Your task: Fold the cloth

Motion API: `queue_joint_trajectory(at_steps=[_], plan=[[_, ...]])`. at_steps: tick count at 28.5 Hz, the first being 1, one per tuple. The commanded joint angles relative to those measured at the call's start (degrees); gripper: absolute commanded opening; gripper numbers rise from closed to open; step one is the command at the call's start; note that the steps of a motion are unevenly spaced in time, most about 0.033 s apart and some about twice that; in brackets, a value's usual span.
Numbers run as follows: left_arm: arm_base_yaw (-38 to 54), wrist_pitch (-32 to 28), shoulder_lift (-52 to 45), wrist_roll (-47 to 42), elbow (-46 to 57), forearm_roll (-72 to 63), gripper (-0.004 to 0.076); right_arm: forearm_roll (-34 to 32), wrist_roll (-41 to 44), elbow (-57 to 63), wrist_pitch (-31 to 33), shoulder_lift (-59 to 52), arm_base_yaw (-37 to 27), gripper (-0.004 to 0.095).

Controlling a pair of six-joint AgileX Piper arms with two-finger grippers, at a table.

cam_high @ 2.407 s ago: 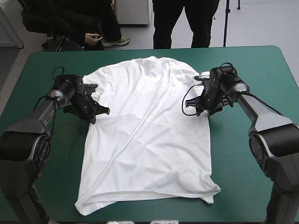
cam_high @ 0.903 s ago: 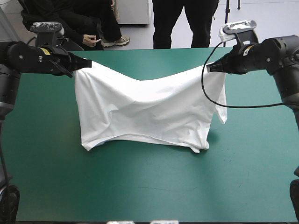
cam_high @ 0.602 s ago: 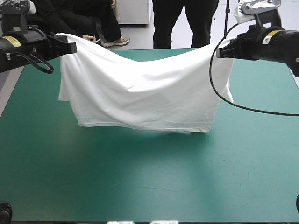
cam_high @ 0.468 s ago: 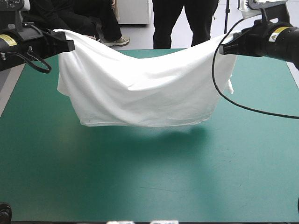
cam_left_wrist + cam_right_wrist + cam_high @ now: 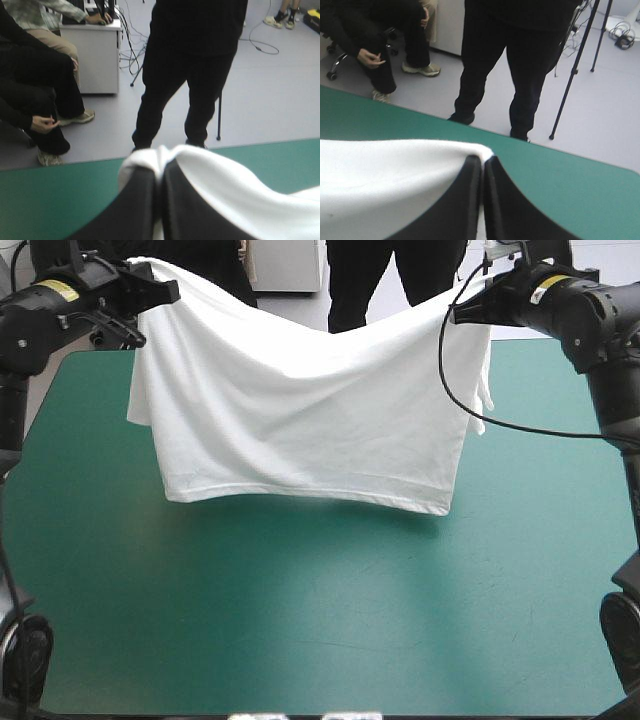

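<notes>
- T-shirt (image 5: 310, 410): white, lifted off the table, hanging as a wide sheet over the far half of the table (image 5: 300, 640).
- It is held at its two upper corners, and the top edge sags in a shallow dip between them.
- The cloth is mostly spread out, with soft folds running down from each held corner.
- hem (image 5: 300, 490): hangs along the bottom, slightly lower on the right arm's side, and looks clear of the cover.
- One sleeve (image 5: 483, 405) dangles just under the right arm's corner; the other side bulges out under the left arm's corner.
- shadow (image 5: 330, 540): a dark patch on the teal-green cover (image 5: 120, 570), below and in front of the hem.
- left gripper (image 5: 160, 290): raised high over the far left corner of the table and clamped on the shirt's upper corner.
- In the left wrist view the black fingers meet in an arch (image 5: 161, 167), with white cloth wrapped over the tips and trailing off to one side (image 5: 240, 190).
- right gripper (image 5: 468, 315): raised at about the same height over the far right side, pinching the opposite upper corner.
- In the right wrist view the fingers are all but together (image 5: 483, 160), the shirt edge is caught between them, and white cloth spreads out to one side (image 5: 385, 175).
</notes>
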Motion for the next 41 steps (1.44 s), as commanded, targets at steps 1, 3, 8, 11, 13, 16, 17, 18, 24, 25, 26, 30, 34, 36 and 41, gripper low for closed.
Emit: queue_joint_trajectory(at_steps=[1, 3, 8, 11, 13, 16, 17, 18, 24, 25, 26, 30, 34, 36, 41], plan=[[-0.2, -16.3, 1.8, 0.1, -1.5, 0.1, -0.0017, -3.6, -0.4, -1.9, -14.0, 0.0, -0.5, -0.0017], [-0.2, -21.8, 3.3, 1.5, -1.5, -0.2, -0.0017, -3.7, -0.4, -2.0, -17.1, 0.4, -0.5, -0.0017], [-0.2, -27.2, 5.2, 2.7, -1.5, -0.4, -0.0017, -4.1, -0.4, -2.0, -18.9, 0.7, -0.5, -0.0017], [-0.2, -26.2, 5.8, 2.7, -1.5, -0.9, -0.0017, -2.9, -0.3, -1.8, -17.6, 1.7, -0.5, -0.0017], [-0.2, -24.1, 6.7, 2.7, -1.5, -0.9, -0.0017, -1.0, -0.2, -1.7, -15.9, 3.2, -0.5, -0.0017], [0.0, -16.4, 9.1, 2.2, -1.4, -1.3, -0.0017, 2.0, -0.1, -1.7, -10.8, 6.1, -0.5, -0.0017], [0.0, -12.7, 9.7, 2.1, -1.4, -1.7, -0.0017, 2.8, -0.7, -1.7, -8.5, 7.1, -0.5, -0.0017], [0.0, -10.6, 10.1, 2.1, -0.9, -1.9, -0.0017, 3.4, -1.0, -1.4, -6.8, 7.8, -0.5, -0.0017], [0.0, -7.3, 7.2, 2.3, 10.1, -4.3, -0.0017, 4.1, -1.7, 8.8, -5.0, 4.7, -0.5, -0.0017], [0.0, -6.5, 6.1, 2.0, 12.8, -3.9, -0.0018, 4.2, -1.8, 11.5, -4.6, 3.5, -0.5, -0.0017], [0.0, -5.7, 4.9, 2.0, 15.7, -3.3, -0.0018, 4.4, -2.2, 13.9, -4.3, 2.0, -0.5, -0.0017], [0.0, -3.4, 0.0, 2.2, 27.1, -3.0, -0.0017, 7.3, -5.5, 26.2, -1.9, -3.0, -0.5, -0.0017], [0.0, -1.8, -5.9, 2.3, 39.7, -3.0, -0.0017, 8.6, -5.9, 39.1, 0.6, -7.7, -0.4, -0.0017], [0.0, -0.5, -8.5, 2.3, 45.5, -3.0, -0.0018, 10.6, -8.0, 44.2, 1.6, -9.4, -0.4, -0.0017], [-0.9, 2.3, -16.6, 2.2, 61.9, -3.0, -0.0018, 14.8, -9.8, 57.8, 5.6, -14.1, -0.4, -0.0017]])
